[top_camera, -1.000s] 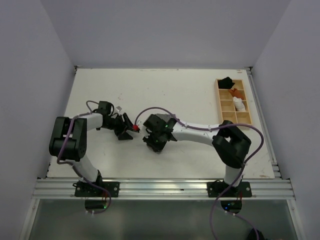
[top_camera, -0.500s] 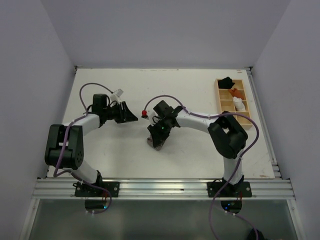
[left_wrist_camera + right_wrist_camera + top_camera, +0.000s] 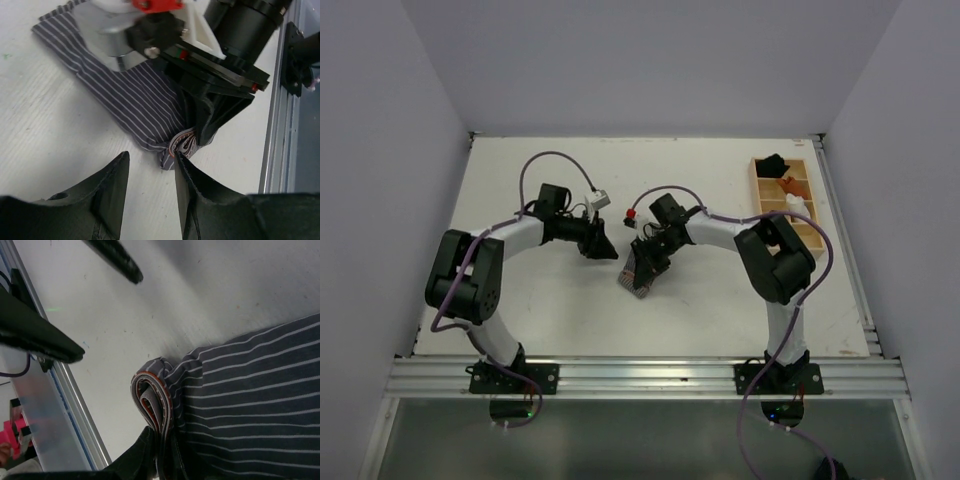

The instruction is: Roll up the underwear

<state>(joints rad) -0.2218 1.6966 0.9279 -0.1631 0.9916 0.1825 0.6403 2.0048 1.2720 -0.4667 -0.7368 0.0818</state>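
Where folded, underwear sits inside the right tool.

A flat white rectangular tabletop occupies the centre. Plain pale grey wall panels enclose it at 9, 12 and 3 o'clock. A silver aluminium extrusion rail borders the 6 o'clock edge, with a dark glossy panel beyond it. Lighting is even and diffuse.
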